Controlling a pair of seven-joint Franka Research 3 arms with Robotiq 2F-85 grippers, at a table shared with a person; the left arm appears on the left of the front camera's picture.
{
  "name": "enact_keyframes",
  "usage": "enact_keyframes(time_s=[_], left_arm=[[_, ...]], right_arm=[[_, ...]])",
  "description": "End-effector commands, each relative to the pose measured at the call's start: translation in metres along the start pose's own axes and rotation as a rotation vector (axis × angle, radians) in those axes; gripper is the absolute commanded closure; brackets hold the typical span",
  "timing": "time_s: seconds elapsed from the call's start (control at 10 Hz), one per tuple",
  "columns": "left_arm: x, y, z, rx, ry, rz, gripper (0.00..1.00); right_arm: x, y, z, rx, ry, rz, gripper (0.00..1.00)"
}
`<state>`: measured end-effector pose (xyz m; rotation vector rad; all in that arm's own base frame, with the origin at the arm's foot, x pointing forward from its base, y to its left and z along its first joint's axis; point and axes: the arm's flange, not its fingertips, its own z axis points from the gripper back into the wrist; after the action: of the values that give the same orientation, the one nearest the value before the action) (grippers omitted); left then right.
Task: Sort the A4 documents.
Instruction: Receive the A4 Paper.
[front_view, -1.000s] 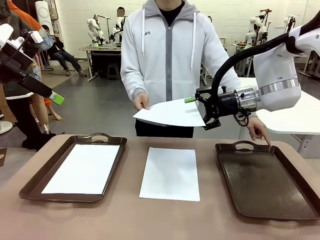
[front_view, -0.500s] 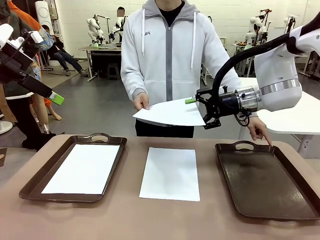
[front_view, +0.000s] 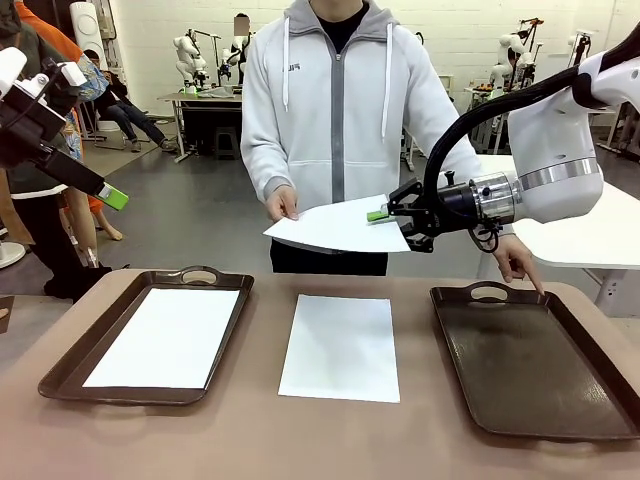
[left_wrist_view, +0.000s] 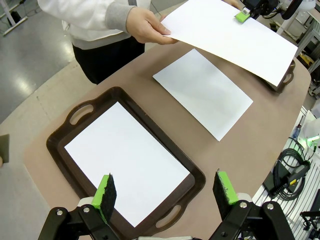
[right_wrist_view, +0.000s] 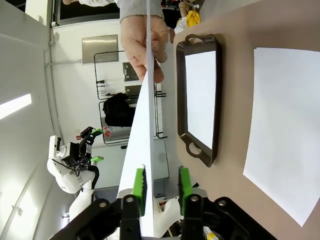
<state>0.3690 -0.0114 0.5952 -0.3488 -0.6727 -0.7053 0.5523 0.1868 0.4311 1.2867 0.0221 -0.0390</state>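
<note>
White sheet (front_view: 330, 228) between right jaws

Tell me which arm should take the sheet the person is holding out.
Right. The right gripper has its jaws either side of the held-out sheet at its edge, opposite the person's hand. The left gripper hangs open off to the side, over the left tray.

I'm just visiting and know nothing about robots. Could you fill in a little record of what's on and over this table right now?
held sheet: in the air, between the person's hand and the right gripper
right gripper: jaws around the sheet's edge, with a gap between the pads
left gripper: open, raised on the left side
left tray: holds a second sheet
table: a third sheet lies flat in the middle
right tray: bare inside; the person's other hand points at its far corner
</note>
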Motion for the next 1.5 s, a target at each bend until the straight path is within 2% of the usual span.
enact_keyframes(time_s=[0.0,0.2,1.1,1.4], left_arm=[[0.0007,0.0011,-0.0010,0.000,-0.009,0.006,0.00],[0.0007,0.0011,-0.0010,0.000,-0.009,0.006,0.00],[0.0007,0.0011,-0.0010,0.000,-0.009,0.006,0.00],[0.0007,0.0011,-0.0010,0.000,-0.009,0.006,0.00]], right_arm=[[0.0029,-0.0008,-0.0049,0.016,-0.004,0.020,0.82],[0.0015,-0.0002,-0.0053,0.014,0.010,0.029,1.00],[-0.0003,-0.0020,-0.0046,-0.005,0.032,0.057,1.00],[-0.0018,0.0006,-0.0026,0.001,0.015,0.017,1.00]])
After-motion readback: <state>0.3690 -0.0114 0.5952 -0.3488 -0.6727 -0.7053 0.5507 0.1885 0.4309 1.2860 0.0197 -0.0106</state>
